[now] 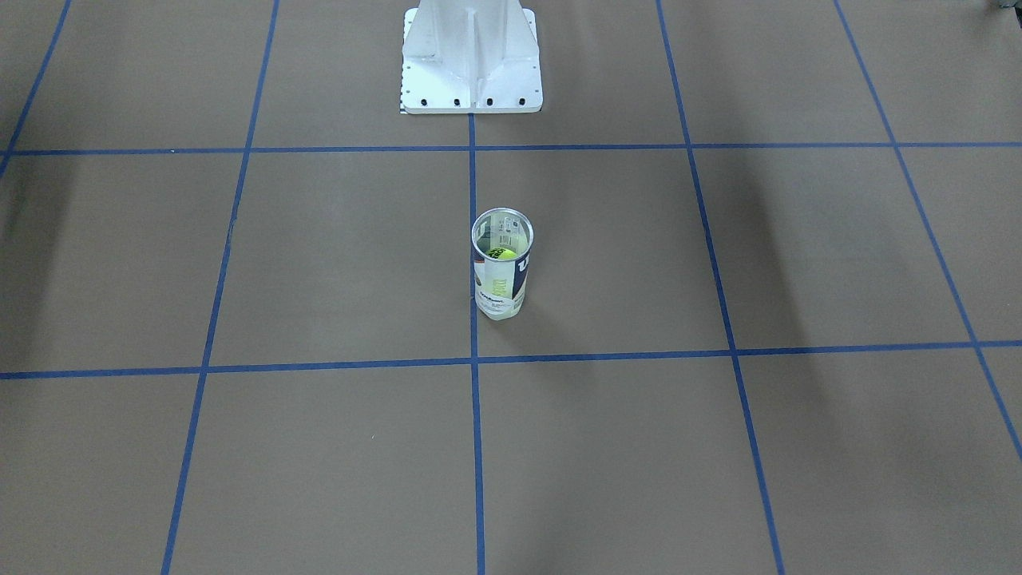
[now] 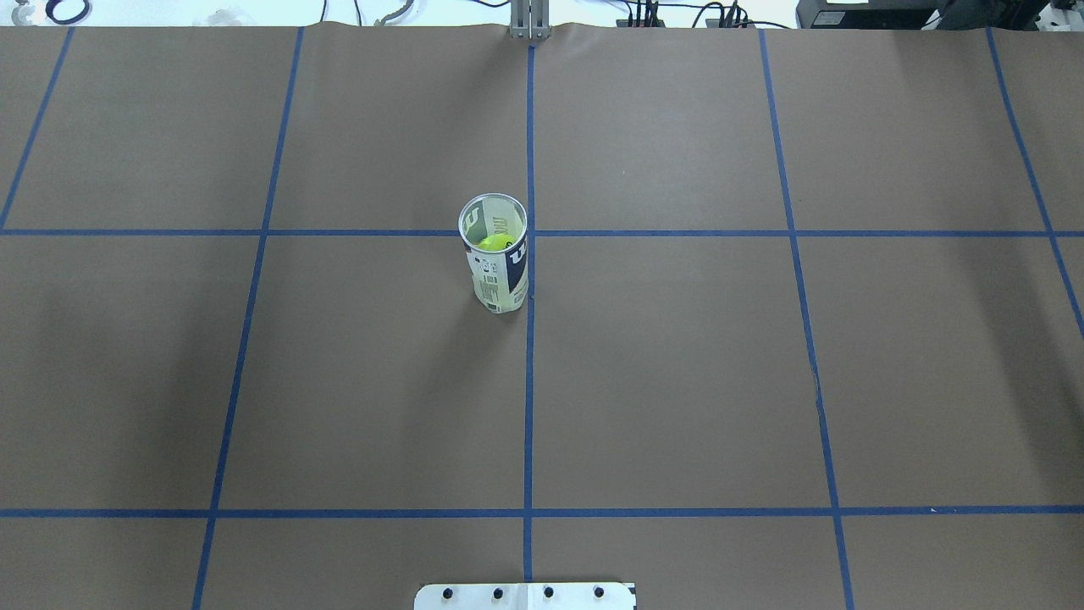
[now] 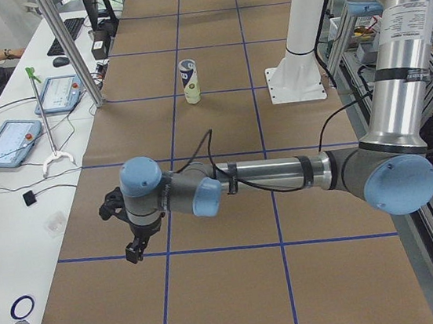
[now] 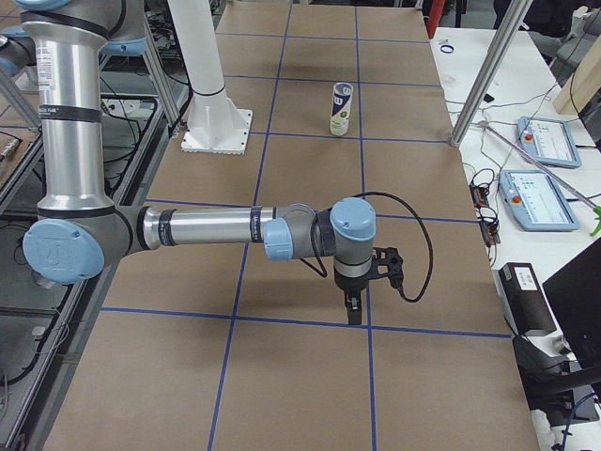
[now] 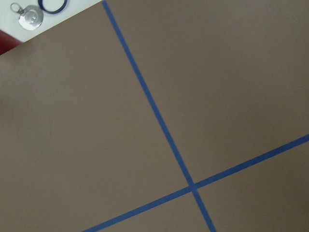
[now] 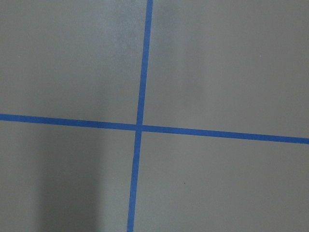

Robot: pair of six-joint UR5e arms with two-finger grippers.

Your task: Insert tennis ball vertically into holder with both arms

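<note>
The holder stood upright near the middle of the table, just beside the centre tape line on the robot's left, a tennis ball inside it. The pedestal base stood behind it. The left gripper and the right gripper hung over opposite table ends — well apart from the holder.

We see our left arm and right arm: silver-grey tubes, light-blue joint caps, a black cable at each wrist, and a white pedestal with black bolts.
</note>
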